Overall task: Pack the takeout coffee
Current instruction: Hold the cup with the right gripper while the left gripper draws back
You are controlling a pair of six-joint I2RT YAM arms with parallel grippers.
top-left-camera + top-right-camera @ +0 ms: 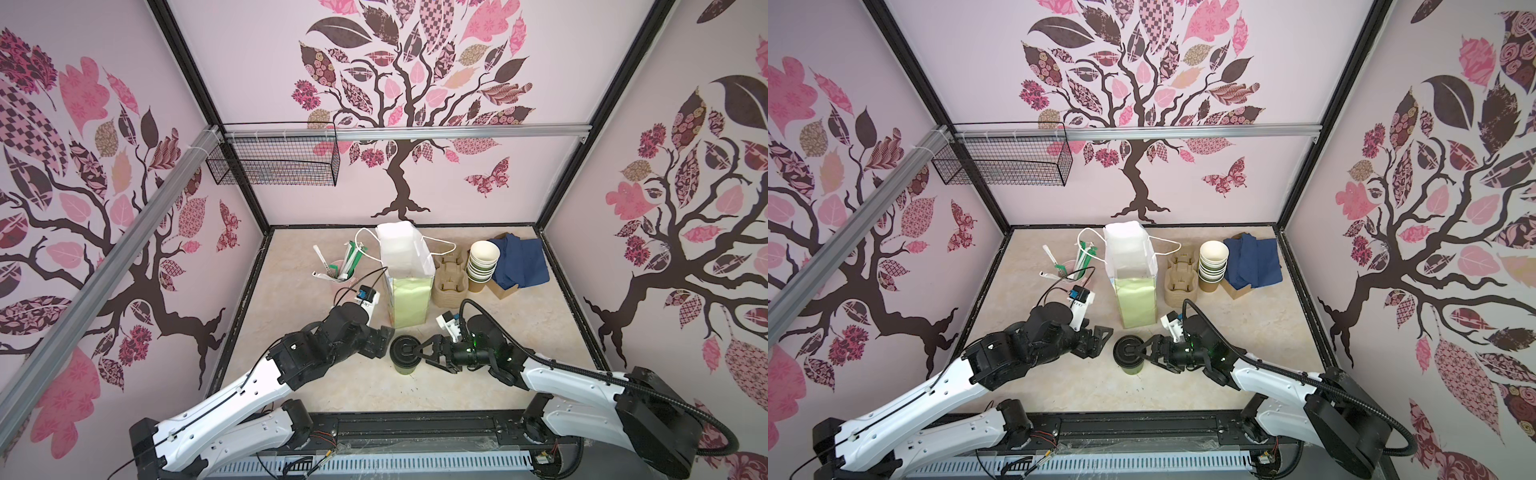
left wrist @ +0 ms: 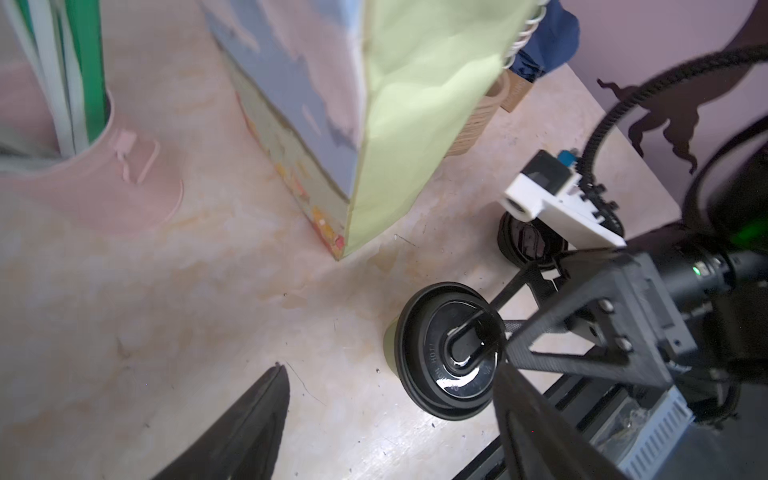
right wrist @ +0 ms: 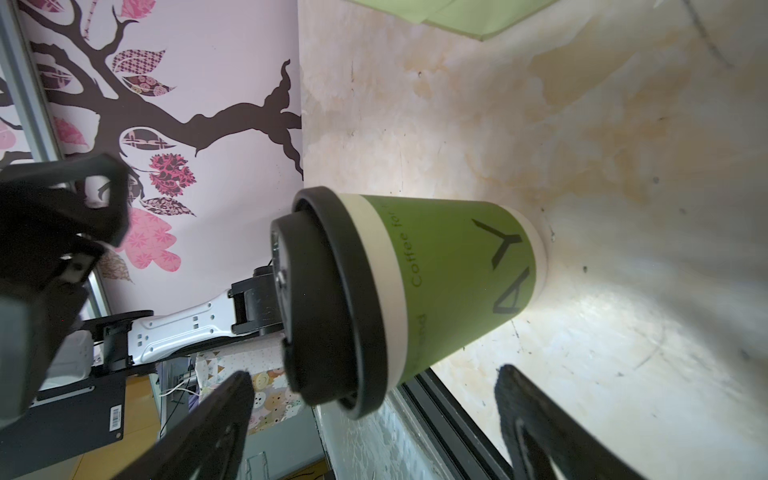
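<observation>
The takeout coffee [image 1: 404,354] [image 1: 1128,354] is a small green paper cup with a black lid. It stands upright on the table in front of the tall paper bag [image 1: 409,301] [image 1: 1136,301], whose mouth is open. My right gripper [image 1: 424,355] [image 1: 1149,353] [image 3: 374,374] is open and turned on edge at the cup's right side. One finger [image 2: 478,324] lies over the lid [image 2: 451,353], the other sits low near the table beside the cup [image 3: 449,282]. My left gripper [image 1: 384,343] [image 1: 1100,343] [image 2: 388,370] is open and empty, just left of the cup.
Behind the bag's left stands a pink cup of straws [image 1: 343,268]. Right of the bag are cardboard cup carriers [image 1: 449,284], a stack of lidless cups [image 1: 482,262] and navy napkins [image 1: 519,257]. A loose black lid [image 2: 521,245] lies under the right wrist. A wire basket [image 1: 274,162] hangs on the back wall.
</observation>
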